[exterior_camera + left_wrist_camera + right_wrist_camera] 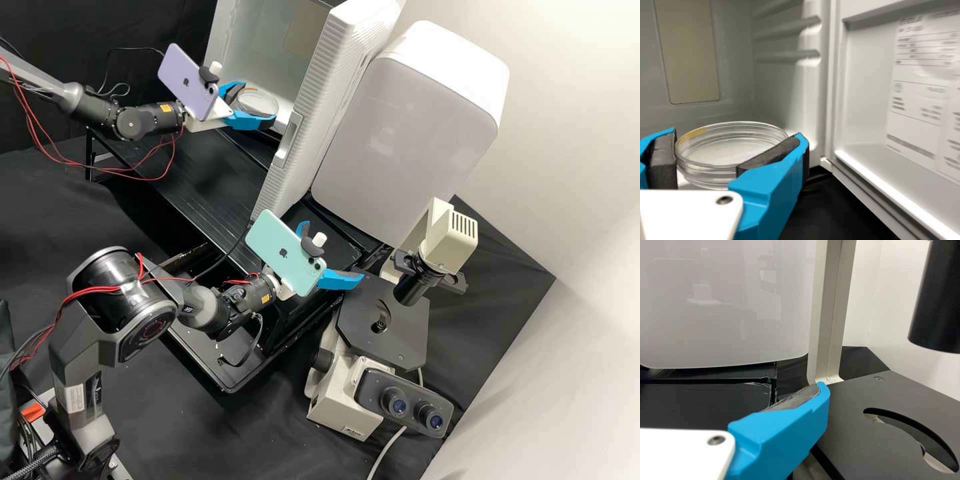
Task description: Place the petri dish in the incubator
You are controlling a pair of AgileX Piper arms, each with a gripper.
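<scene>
The clear, round petri dish sits between the pads of my left gripper, which is shut on it. The dish is at the mouth of the white incubator, just inside the bottom of the opening; I cannot tell if it touches the floor. The incubator door stands swung open beside it. My right gripper is open and holds nothing, low at the edge of the microscope stage. One of its blue fingers is over the stage's near corner.
A white and black microscope stands at the front right, its black lens tube above the stage. A large white box sits behind it, next to the incubator door. A black ridged platform runs under both arms.
</scene>
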